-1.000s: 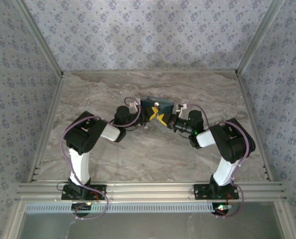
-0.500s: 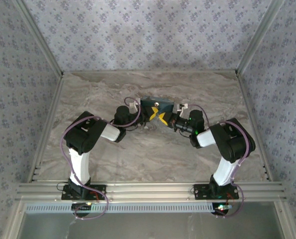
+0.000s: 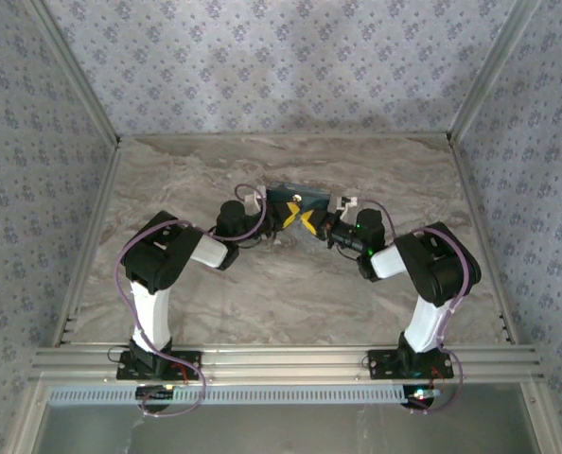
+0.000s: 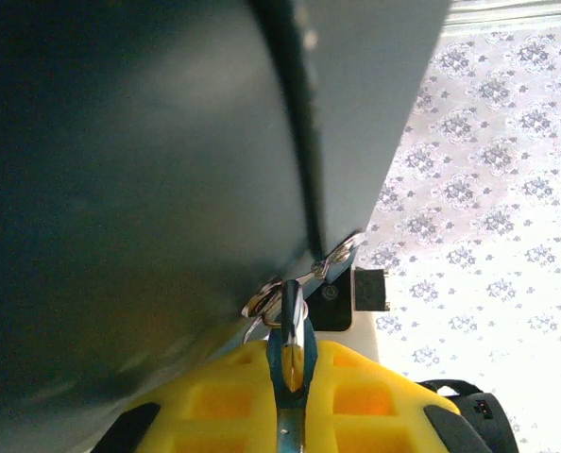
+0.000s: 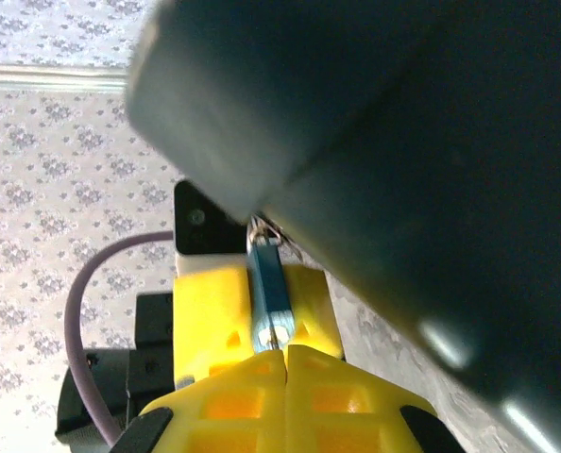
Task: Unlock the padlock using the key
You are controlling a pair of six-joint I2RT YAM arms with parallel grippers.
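**Both grippers closed at the near side of the dark box; padlock held in the left gripper.**

The left gripper (image 4: pixel 291 366) is clamped narrow on the padlock (image 5: pixel 266 280). The padlock is a thin teal-blue body seated between the yellow fingers (image 4: pixel 214 396) and reaching to the edge of the box (image 4: pixel 120 189). The right gripper (image 5: pixel 285 357) has its jaws pressed together, with the tips touching the padlock end farthest from the box; whether anything is pinched there cannot be told. Two pale metal rings (image 4: pixel 262 302) sit at the box edge, just beside the padlock. The contents of the box are hidden. Count: one box, one padlock, two rings, two arms. The arms converge tip to tip on the near side of the box, above the marble-pattern table (image 3: pixel 290 284).
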